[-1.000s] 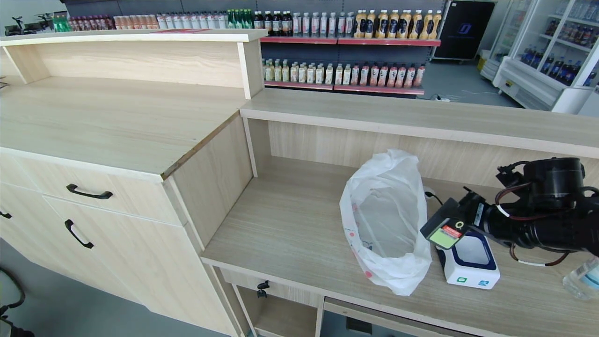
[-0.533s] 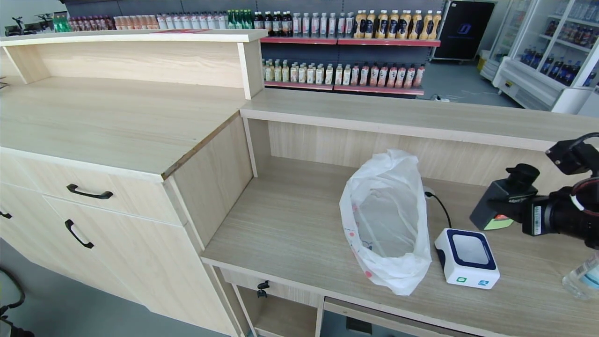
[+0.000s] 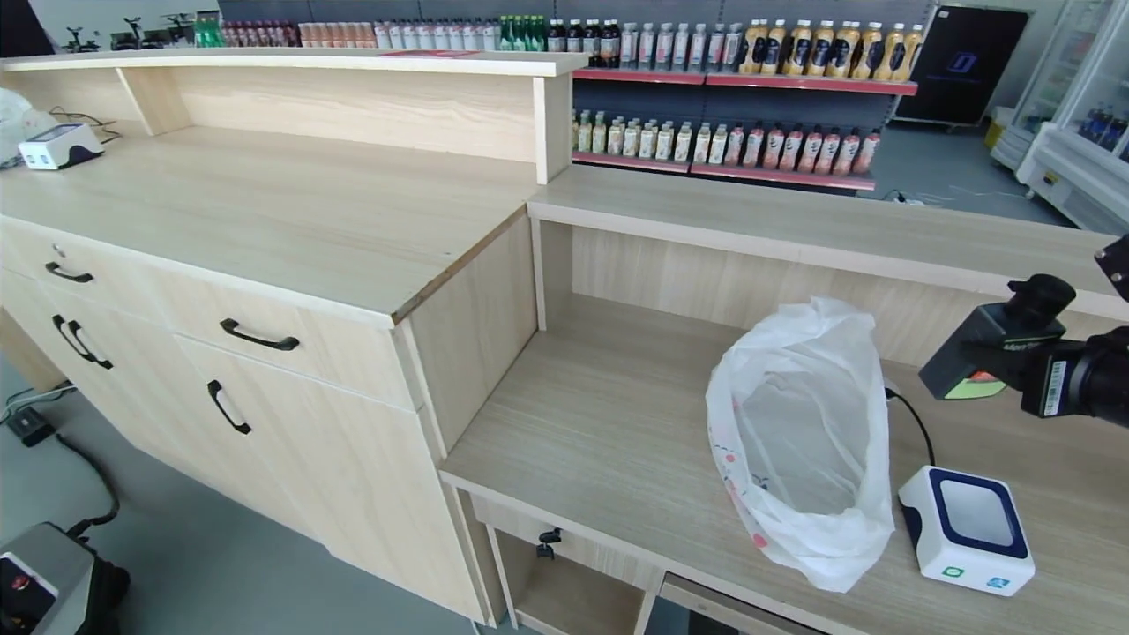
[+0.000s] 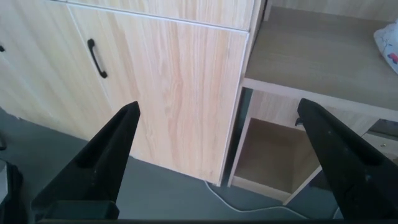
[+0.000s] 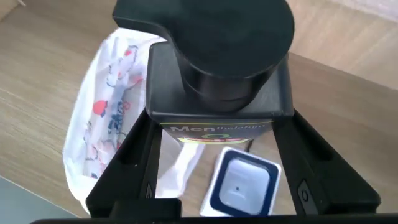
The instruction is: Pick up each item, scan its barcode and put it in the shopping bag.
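A: Where is the black bottle (image 3: 990, 342)?
B: It is gripped by the right hand (image 5: 217, 163), raised above the scanner (image 3: 966, 529). The shopping bag (image 3: 798, 459) is set just beside that scanner.
A: The left hand (image 4: 217, 112)?
B: Held open, well apart from the scanner.

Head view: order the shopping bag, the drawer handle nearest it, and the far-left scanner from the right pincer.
1. Shopping bag, on the lower counter beside the right pincer holding a bottle.
2. Drawer handle, on the cabinet front, left of the bag.
3. Scanner, far left on the upper counter.
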Motion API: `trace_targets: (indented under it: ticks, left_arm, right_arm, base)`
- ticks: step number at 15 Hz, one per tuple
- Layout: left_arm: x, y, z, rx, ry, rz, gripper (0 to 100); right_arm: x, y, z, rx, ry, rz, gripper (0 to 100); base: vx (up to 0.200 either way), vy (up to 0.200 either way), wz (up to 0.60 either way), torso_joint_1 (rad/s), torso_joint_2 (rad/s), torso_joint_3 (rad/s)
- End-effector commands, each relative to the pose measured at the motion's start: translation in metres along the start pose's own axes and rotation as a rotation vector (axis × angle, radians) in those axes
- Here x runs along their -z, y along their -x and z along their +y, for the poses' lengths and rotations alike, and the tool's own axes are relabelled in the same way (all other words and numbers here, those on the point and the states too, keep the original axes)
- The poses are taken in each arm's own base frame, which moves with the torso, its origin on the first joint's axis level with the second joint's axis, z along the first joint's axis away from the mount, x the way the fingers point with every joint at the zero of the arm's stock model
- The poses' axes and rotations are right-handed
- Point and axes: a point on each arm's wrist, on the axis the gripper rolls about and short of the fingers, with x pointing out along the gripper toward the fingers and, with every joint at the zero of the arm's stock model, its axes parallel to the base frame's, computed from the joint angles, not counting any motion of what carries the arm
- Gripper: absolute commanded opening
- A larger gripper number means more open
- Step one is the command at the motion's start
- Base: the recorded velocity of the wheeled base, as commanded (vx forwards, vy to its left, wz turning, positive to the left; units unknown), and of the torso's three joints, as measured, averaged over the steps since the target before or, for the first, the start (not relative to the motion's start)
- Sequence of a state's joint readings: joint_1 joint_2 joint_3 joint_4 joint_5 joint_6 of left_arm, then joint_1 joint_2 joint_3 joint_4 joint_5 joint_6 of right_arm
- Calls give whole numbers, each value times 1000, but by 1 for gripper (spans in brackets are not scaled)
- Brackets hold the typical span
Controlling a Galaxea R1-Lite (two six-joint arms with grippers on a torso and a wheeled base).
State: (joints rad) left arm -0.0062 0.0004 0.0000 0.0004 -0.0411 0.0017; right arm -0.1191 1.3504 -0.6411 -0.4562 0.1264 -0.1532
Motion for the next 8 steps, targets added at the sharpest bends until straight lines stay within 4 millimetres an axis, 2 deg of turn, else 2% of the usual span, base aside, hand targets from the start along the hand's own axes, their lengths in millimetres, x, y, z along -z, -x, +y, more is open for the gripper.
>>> trace_targets:
  ticks: [1, 3, 4, 5, 8]
  left_arm:
    - [0, 0, 0, 0, 0, 1, 100]
    - [0, 0, 0, 0, 0, 1, 100]
    - [0, 0, 0, 0, 0, 1, 100]
    - [0, 0, 0, 0, 0, 1, 100]
    - [0, 0, 0, 0, 0, 1, 100]
  right_arm:
    - [14, -29, -2, -10, -11, 60, 0]
    - [32, -58, -3, -17, -12, 94, 0]
    - [39, -65, -2, -20, -12, 115, 0]
    - [55, -77, 0, -35, -16, 173, 0]
    - [82, -81, 12, -82, -21, 281, 0]
  base:
    - [0, 0, 0, 0, 0, 0]
    - [0, 0, 0, 0, 0, 0]
    - [0, 0, 0, 0, 0, 0]
    - [0, 0, 0, 0, 0, 0]
    - [0, 0, 0, 0, 0, 0]
